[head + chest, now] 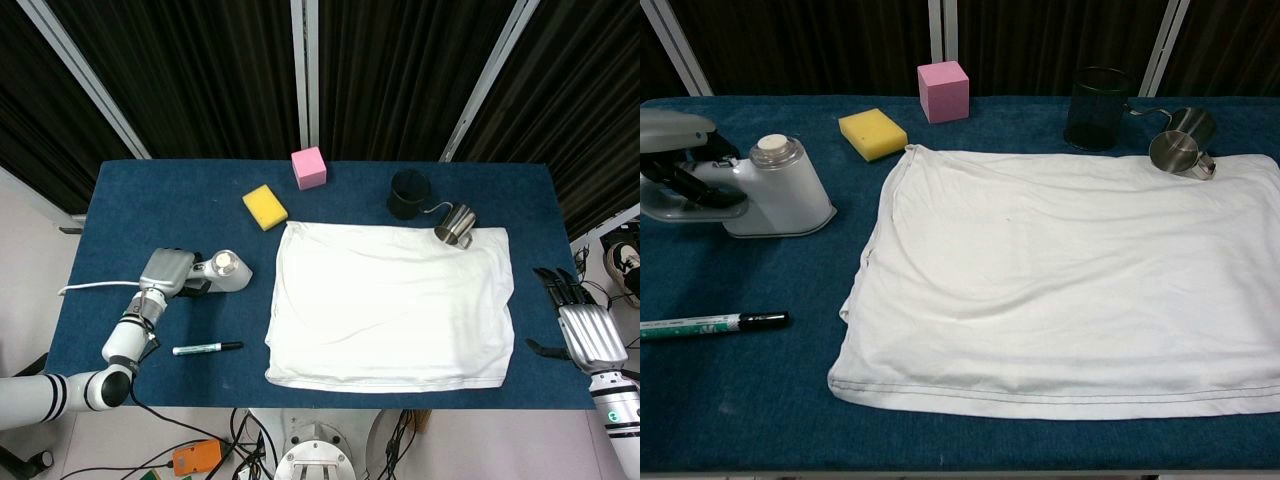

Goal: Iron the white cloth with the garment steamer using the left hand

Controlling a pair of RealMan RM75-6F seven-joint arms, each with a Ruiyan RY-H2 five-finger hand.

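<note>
1. The garment steamer (775,195) stands on the tabletop (150,200), well left of the white cloth (1070,280); judging by this, ironing looks finished or paused.
2. The left hand (165,270) grips its handle; resuming would mean carrying it right, over the cloth.
3. The steamer's long axis runs left-right, nozzle toward the cloth.
4. The right hand (585,330) hangs off the tabletop edge, fingers apart, holding nothing.

Matt white cloth (1060,280), glossy plastic steamer (775,200), shiny metal cup (1180,142)
</note>
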